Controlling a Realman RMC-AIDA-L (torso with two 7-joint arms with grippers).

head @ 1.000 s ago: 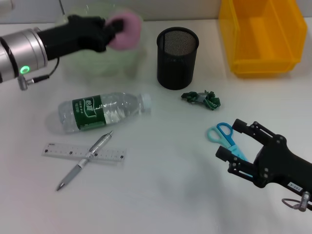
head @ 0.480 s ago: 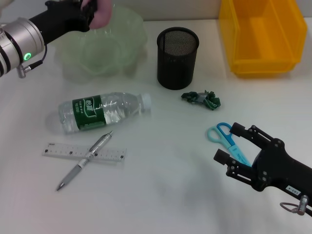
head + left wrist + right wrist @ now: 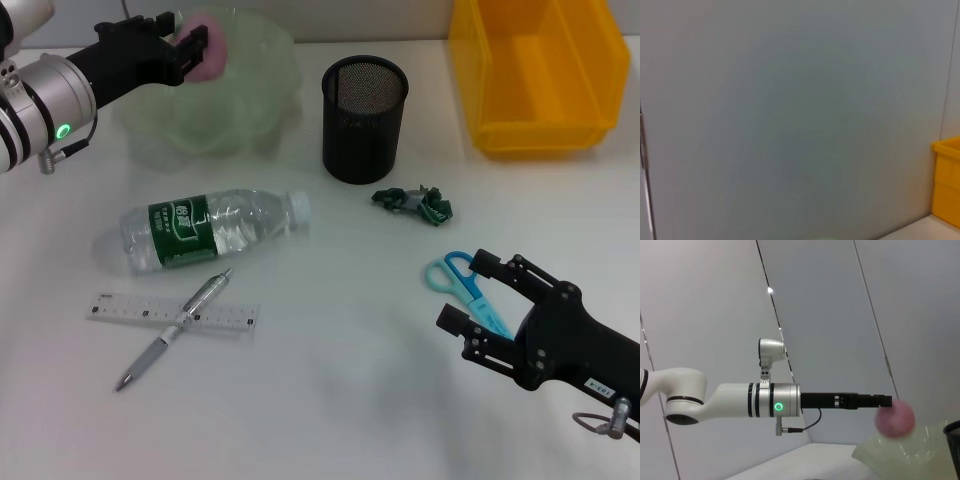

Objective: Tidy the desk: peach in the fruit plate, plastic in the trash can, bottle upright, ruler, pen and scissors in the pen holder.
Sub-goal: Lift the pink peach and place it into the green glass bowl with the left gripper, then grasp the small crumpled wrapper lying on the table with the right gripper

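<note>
My left gripper [image 3: 190, 38] reaches over the back-left rim of the pale green fruit plate [image 3: 230, 110]. The pink peach [image 3: 212, 55] sits just off and slightly below its open fingertips; in the right wrist view the peach [image 3: 895, 419] is blurred under the gripper's tip [image 3: 885, 401]. My right gripper [image 3: 466, 291] hangs open just above the blue scissors [image 3: 458, 272], one finger on each side. The bottle [image 3: 210, 230] lies on its side. The pen [image 3: 175, 330] lies across the ruler [image 3: 120, 311]. Crumpled green plastic [image 3: 413, 204] rests near the black mesh pen holder [image 3: 365, 120].
The yellow trash can [image 3: 540, 75] stands at the back right; its corner [image 3: 947, 180] also shows in the left wrist view, which otherwise shows only wall. A pale wall runs behind the desk.
The left arm carried the peach from over the plate's back-right side to its back middle. The peach now sits lower, off the fingertips. The right gripper stayed in place over the scissors.
</note>
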